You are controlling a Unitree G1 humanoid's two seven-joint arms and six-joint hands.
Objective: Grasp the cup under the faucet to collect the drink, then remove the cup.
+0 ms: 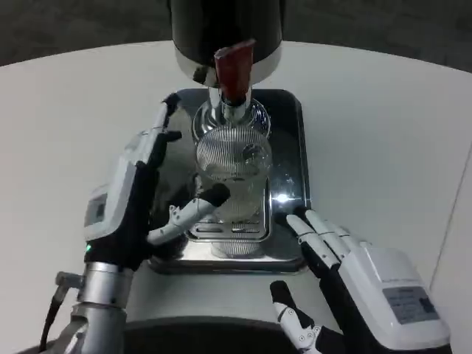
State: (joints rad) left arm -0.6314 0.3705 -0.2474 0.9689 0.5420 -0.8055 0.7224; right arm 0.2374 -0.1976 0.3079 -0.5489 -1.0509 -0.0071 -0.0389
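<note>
Clear ribbed cup (233, 166) under a red-handled faucet (234, 70) — black dispenser (227, 29), silver tray (291, 147), white table (383, 133).

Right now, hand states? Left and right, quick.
Left hand: open and empty, beside the ribbed clear cup under the faucet, thumb across its front.
Right hand: open, holding nothing, fingers apart beside the metal tray.

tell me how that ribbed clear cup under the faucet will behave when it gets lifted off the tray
The ribbed clear cup looks rigid, probably hard plastic or glass, so it should not buckle. Its ribs may aid grip, though the shiny tray suggests wetness and some slip. It is tall and narrow, so the left robot hand alongside it could tip it.
</note>
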